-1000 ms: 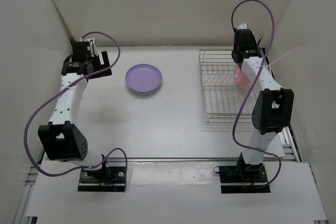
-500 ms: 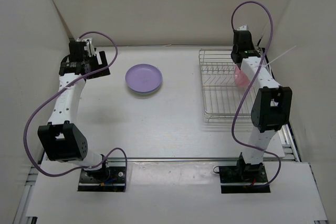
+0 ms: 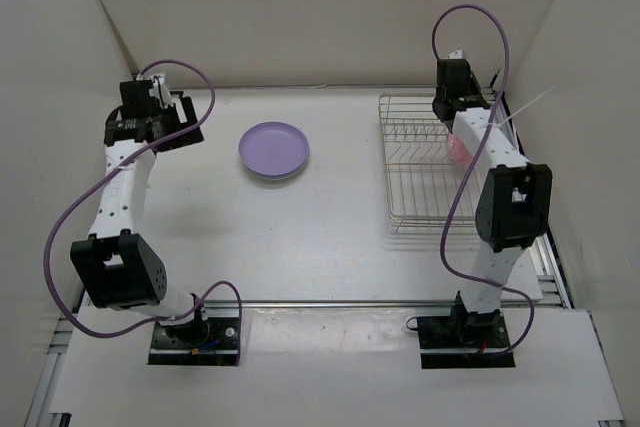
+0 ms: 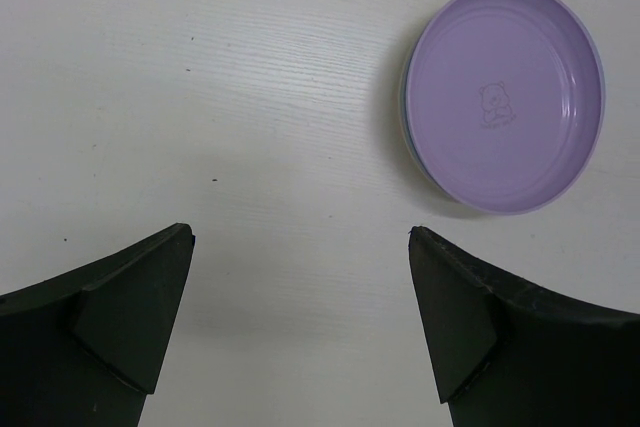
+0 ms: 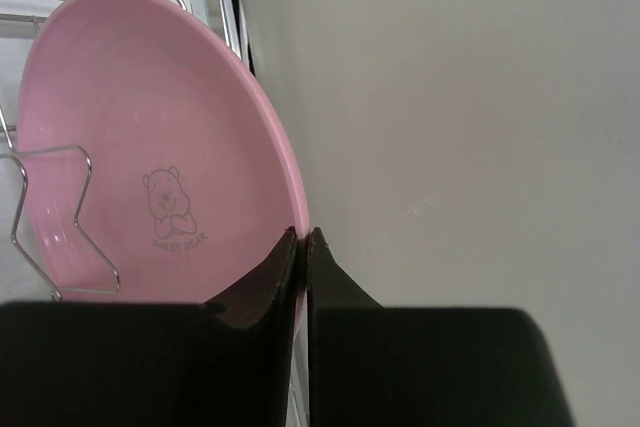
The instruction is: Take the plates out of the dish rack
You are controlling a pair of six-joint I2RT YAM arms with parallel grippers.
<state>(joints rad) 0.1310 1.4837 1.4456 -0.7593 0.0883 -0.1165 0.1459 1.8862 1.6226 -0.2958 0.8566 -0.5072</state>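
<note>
Plastic-wise, nearest: seeing the purple plate (image 3: 273, 151) lying flat on the table (image 3: 300, 237); hanging the left gripper (image 4: 298, 237) near it, jaws spread wide, empty. Farther back, pinching with the right gripper (image 5: 303, 237), jaws pressed almost together, the rim of the pink plate (image 5: 150, 147) standing upright in the dish rack's (image 3: 420, 187) far right. Risking a slip from so thin an edge grip, or catching the wire divider (image 5: 50, 197) and dragging the rack.

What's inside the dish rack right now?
A pink plate stands on edge among the wire dividers of the dish rack, the right pincer shut on its rim. No other plate shows, though the right arm covers part of the rack's right side.
</note>
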